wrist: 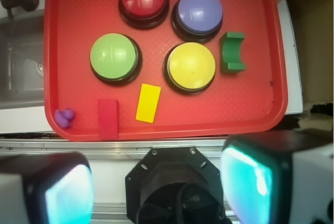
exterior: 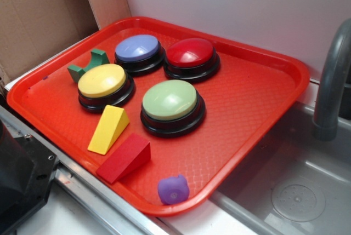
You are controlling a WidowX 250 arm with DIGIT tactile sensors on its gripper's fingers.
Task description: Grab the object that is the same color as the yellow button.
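Exterior view. The red tray (exterior: 258, 98) carries four domed buttons. The yellow button (exterior: 104, 84) sits at the tray's left side, with the green arch block (exterior: 90, 65) just behind it and the blue button (exterior: 138, 51) beyond. The yellow wedge block (exterior: 109, 128) lies just in front of the yellow button, near but not touching it, on the side toward the tray's front rim. Its long axis runs from the button toward that rim, with the tall end nearest the button. The red wedge block (exterior: 125, 158) lies just beside it, farther from the button (same shape, wrong colour). The pale green button (exterior: 173, 106) stands to the wedge's right. The jaws are not in this view.

Wrist view. The gripper (wrist: 156, 187) hangs off the tray, over the table edge, with the jaws spread wide; both fingers (wrist: 250, 182) frame the lower corners. The yellow wedge block (wrist: 148, 103) lies ahead of the jaws and nearly centred between them, slightly toward the red wedge block (wrist: 108, 118). Its long axis points almost straight away from the camera, tilted a little. The yellow button (wrist: 191, 66) is just beyond it. The coming move appears to be a forward reach and descent, closing across the wedge's short width.

Markings. No brand, label or writing is legible in either view.
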